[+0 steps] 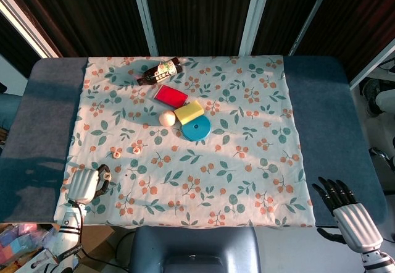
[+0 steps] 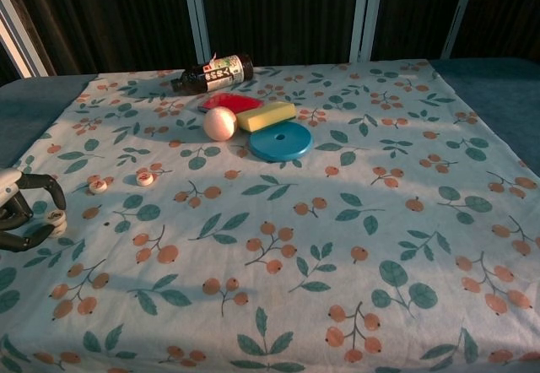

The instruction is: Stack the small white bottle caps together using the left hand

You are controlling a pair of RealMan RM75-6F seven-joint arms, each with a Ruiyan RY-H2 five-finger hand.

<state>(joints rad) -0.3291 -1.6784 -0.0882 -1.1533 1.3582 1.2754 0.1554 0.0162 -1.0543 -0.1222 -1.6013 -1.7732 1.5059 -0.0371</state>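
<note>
At the cloth's (image 1: 247,137) eight-o'clock corner the left hand (image 1: 84,184) pinches a white cap (image 2: 56,217) between curled fingers (image 2: 44,189) and thumb, just above the fabric. At two o'clock from it, near but apart, two more caps (image 2: 99,186) (image 2: 145,178) lie side by side on the cloth; toward twelve o'clock, well apart from them, are a tipped bottle (image 1: 158,71), a red block (image 1: 170,95), a ball (image 1: 166,118), a yellow block (image 1: 189,111) and a blue disc (image 1: 196,127), the last four clustered close. Off the table's (image 1: 333,125) five-o'clock corner the right hand (image 1: 350,213) hangs with fingers apart, holding nothing.
</note>
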